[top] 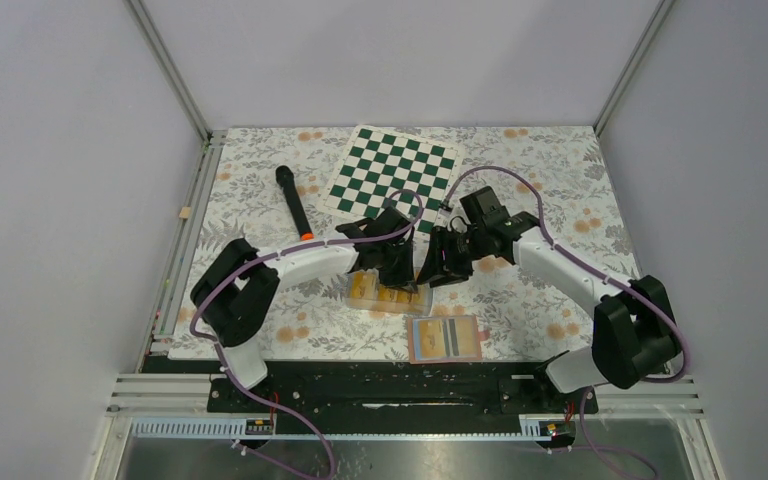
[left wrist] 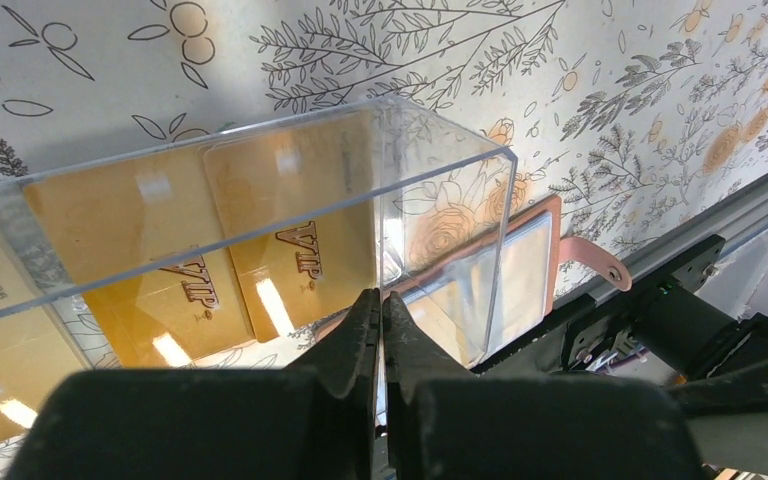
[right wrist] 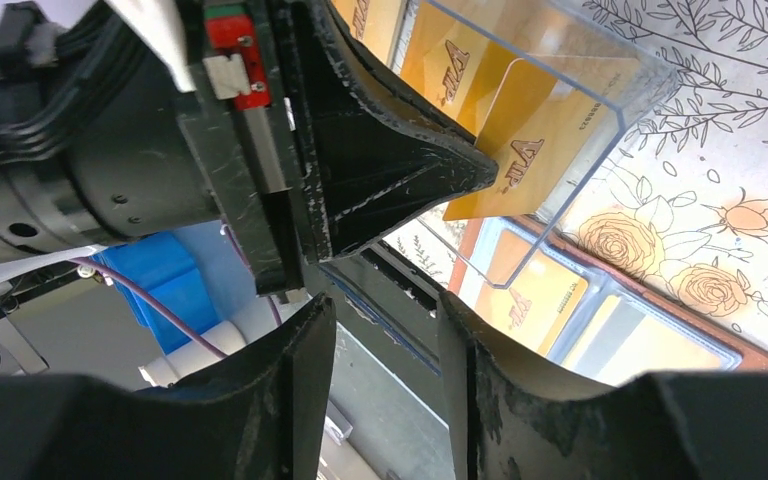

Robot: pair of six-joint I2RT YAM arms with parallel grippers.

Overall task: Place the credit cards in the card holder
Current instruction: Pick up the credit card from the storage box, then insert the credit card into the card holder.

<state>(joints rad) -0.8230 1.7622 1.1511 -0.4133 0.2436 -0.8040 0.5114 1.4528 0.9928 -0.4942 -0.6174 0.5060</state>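
Several yellow-orange VIP credit cards (top: 385, 293) lie in a clear plastic box (top: 410, 300) at the table's middle; they also show in the left wrist view (left wrist: 290, 230) and the right wrist view (right wrist: 530, 150). My left gripper (left wrist: 381, 300) is shut on one of the yellow cards; in the top view it (top: 395, 265) sits over the box. My right gripper (right wrist: 385, 330) is open and empty, just right of the box (top: 440, 268). The tan card holder (top: 445, 338) lies open nearer the front, a yellow card (right wrist: 545, 295) in one pocket, its snap tab (left wrist: 595, 262) pointing right.
A green-white chessboard (top: 392, 170) lies at the back. A black microphone with an orange ring (top: 292, 203) lies to its left. A black and aluminium rail (top: 410, 385) runs along the near table edge, close to the card holder.
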